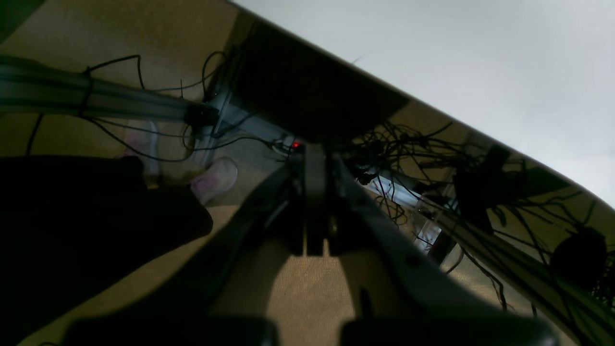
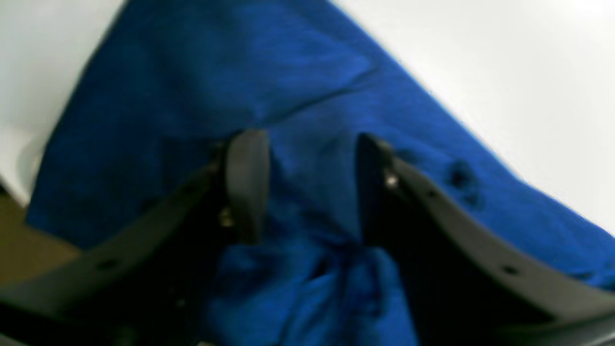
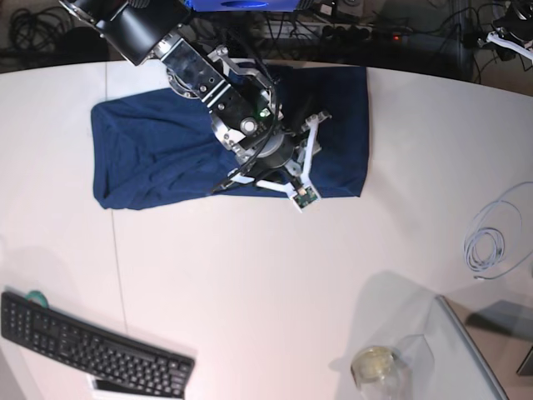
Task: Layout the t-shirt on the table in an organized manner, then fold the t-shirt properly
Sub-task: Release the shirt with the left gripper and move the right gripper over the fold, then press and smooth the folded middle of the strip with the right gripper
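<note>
The right gripper (image 2: pixel 307 187) has 2 matte black, curved fingers (image 2: pixel 247 182), each widening back from its tip into a broad black plastic arm. A small silvery screw head sits just behind each fingertip, and round holes dot the arms farther back. In the base view, behind the fingers, this arm shows black housing, white struts, a silvery round joint and a small green light. The left gripper (image 1: pixel 314 202) is equally black, its 2 curved arms meeting at flat, narrow tips.
</note>
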Available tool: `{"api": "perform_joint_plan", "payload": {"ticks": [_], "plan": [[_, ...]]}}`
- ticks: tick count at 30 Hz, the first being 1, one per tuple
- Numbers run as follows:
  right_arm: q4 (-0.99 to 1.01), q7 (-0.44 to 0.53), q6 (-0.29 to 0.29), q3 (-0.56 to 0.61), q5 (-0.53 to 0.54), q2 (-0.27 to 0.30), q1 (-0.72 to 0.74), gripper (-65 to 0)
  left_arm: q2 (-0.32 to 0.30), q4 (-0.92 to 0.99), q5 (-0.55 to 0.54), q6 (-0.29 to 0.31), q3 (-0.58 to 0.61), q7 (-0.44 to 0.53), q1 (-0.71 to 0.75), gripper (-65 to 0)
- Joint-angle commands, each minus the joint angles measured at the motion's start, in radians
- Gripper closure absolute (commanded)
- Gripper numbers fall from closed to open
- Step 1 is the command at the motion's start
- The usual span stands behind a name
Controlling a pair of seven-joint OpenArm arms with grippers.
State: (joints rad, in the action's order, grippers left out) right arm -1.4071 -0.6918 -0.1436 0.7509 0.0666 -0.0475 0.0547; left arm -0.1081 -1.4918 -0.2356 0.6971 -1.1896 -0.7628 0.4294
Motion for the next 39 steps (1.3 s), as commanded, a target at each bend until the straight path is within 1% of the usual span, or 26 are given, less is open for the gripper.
{"api": "perform_joint_plan", "payload": {"ticks": [1,4,12,13,15,18,19,20,25,27,31,32,33,37,38,39], "plan": [[-0.021,0.014,-0.009,-0.008,-0.004,-0.01,0.012,-22.7,-0.017,-0.013,-0.006,0.001,-0.005,0.018,0.006,0.0],[-0.025,0.014,-0.009,-0.009,-0.004,0.001,0.01,-22.7,-0.017,-0.013,-0.006,0.001,-0.005,0.018,0.004,0.0],[-0.116,0.014,-0.004,-0.006,-0.004,-0.007,-0.054,-23.0,-0.017,-0.013,-0.006,0.001,-0.003,0.018,0.004,0.0],[-0.117,0.014,-0.004,-0.006,-0.004,-0.009,-0.057,-23.9,-0.017,-0.013,-0.006,0.001,-0.003,0.018,0.004,0.0],[-0.105,0.017,-0.004,-0.006,-0.004,-0.021,-0.059,-31.2,-0.017,-0.013,-0.006,0.001,-0.003,0.018,0.004,0.0],[-0.062,0.019,-0.004,-0.004,-0.004,-0.041,-0.056,-47.0,-0.017,-0.013,-0.006,0.001,-0.003,0.018,0.004,0.0],[-0.05,0.022,-0.004,-0.004,-0.004,-0.042,-0.056,-48.9,-0.017,-0.013,-0.006,0.001,-0.003,0.018,0.004,0.0],[-0.038,0.022,-0.004,-0.004,-0.004,-0.044,-0.054,-48.3,-0.017,-0.013,-0.006,0.001,-0.003,0.018,0.004,0.0],[0.012,0.062,-0.004,-0.008,-0.004,-0.044,-0.032,-39.5,-0.015,-0.011,-0.006,0.001,-0.003,0.018,0.004,0.0],[0.022,0.062,-0.004,-0.009,-0.004,-0.044,-0.022,-37.7,-0.015,-0.011,-0.006,0.001,-0.003,0.018,0.004,0.0],[0.022,0.062,-0.004,-0.011,-0.003,-0.044,-0.013,-36.6,-0.015,-0.011,-0.006,0.001,-0.003,0.016,0.004,0.0],[0.022,0.062,-0.004,-0.011,-0.003,-0.044,-0.011,-35.1,-0.015,-0.011,-0.006,0.001,-0.003,0.016,0.004,0.0],[0.022,0.062,-0.004,-0.011,-0.003,-0.042,-0.011,-31.4,-0.015,-0.011,-0.006,0.001,-0.003,0.016,0.004,0.0],[0.032,0.059,-0.003,-0.014,-0.003,-0.041,-0.008,-10.5,-0.015,-0.011,-0.006,0.001,-0.003,0.016,0.004,0.0],[0.039,0.057,-0.003,-0.014,-0.003,-0.041,-0.008,-8.7,-0.015,-0.011,-0.006,0.001,-0.003,0.016,0.004,0.0],[0.044,0.057,-0.003,-0.014,-0.003,-0.041,-0.005,-8.9,-0.015,-0.011,-0.006,0.001,-0.003,0.016,0.004,0.0]]}}
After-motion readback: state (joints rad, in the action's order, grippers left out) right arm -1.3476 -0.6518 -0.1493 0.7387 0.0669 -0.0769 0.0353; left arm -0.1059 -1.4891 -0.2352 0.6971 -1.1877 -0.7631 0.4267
